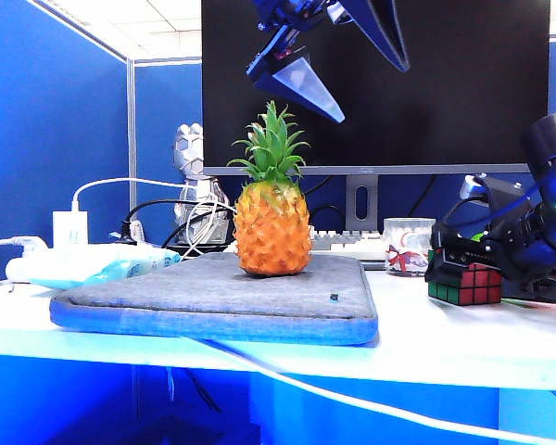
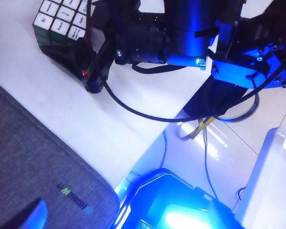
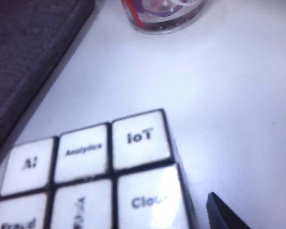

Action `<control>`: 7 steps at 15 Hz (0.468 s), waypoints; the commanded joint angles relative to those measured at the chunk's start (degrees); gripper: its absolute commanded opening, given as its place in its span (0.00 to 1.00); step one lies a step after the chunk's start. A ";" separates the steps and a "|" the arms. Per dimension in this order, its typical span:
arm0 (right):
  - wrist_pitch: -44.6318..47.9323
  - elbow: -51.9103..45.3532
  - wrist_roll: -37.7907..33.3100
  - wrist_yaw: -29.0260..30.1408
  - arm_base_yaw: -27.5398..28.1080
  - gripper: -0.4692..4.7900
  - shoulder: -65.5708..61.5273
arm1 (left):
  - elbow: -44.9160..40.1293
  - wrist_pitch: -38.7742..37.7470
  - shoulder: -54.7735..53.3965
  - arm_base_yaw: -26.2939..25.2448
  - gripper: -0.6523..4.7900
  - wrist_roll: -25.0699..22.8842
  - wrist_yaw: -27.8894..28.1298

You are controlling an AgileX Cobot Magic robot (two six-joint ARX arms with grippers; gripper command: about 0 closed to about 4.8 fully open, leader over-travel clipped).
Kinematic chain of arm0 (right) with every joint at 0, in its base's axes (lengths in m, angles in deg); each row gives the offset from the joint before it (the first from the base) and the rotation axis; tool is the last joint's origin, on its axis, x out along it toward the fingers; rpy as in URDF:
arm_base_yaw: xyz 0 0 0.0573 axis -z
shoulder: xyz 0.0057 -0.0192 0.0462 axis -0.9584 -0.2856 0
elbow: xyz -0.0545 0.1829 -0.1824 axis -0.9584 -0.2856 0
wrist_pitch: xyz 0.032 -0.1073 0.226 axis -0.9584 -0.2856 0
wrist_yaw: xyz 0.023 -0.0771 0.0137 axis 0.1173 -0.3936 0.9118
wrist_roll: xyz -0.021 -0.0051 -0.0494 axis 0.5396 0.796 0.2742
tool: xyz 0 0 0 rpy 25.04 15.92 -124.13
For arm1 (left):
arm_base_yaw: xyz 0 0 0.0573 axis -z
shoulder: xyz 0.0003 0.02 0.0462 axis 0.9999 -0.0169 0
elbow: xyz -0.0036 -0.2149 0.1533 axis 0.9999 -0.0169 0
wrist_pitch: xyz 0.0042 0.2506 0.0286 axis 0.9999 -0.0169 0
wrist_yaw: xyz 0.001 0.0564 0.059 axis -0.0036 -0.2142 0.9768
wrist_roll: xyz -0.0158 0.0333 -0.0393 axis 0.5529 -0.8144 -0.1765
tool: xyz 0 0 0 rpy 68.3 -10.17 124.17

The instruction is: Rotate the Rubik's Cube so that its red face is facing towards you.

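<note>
The Rubik's Cube (image 1: 465, 284) sits on the white table at the right, beside the grey mat. In the exterior view its red face (image 1: 476, 284) points at the camera, with a green side to the left. My right gripper (image 1: 468, 263) is down over the cube, straddling it. In the right wrist view the cube's white lettered top (image 3: 93, 176) fills the lower left, and one dark fingertip (image 3: 222, 213) stands just off its side with bare table between, so the gripper is open. My left gripper (image 1: 352, 67) hangs open high above the pineapple, its fingertips (image 2: 27, 214) spread with nothing between them.
A pineapple (image 1: 271, 222) stands on the grey mat (image 1: 213, 298) mid-table. A glass cup (image 1: 408, 245) is just behind and left of the cube. A keyboard (image 1: 343, 243) and monitor stand behind. Chargers and cables lie at the left, and a white cable (image 1: 352, 397) runs along the table front.
</note>
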 commanded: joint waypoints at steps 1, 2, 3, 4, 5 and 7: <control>-1.49 -0.70 -2.60 0.35 -0.04 1.00 -0.37 | 0.02 0.31 0.24 0.07 1.00 0.17 0.04; -0.68 -0.72 -2.51 0.44 -0.04 1.00 0.07 | 0.02 0.33 0.24 0.07 1.00 0.17 0.74; 0.70 -0.70 -2.16 0.42 -0.02 1.00 1.07 | 0.02 0.37 0.24 0.07 1.00 0.13 2.82; 1.88 -0.61 -1.68 0.46 0.04 1.00 2.25 | 0.02 0.39 0.24 0.04 1.00 -0.07 3.85; 0.98 0.07 -0.68 0.50 0.20 1.00 3.19 | 0.02 0.59 0.24 0.04 1.00 -0.07 4.04; -5.18 2.75 3.69 1.20 0.70 1.00 6.38 | 0.02 1.42 0.26 -0.02 1.00 -0.07 5.14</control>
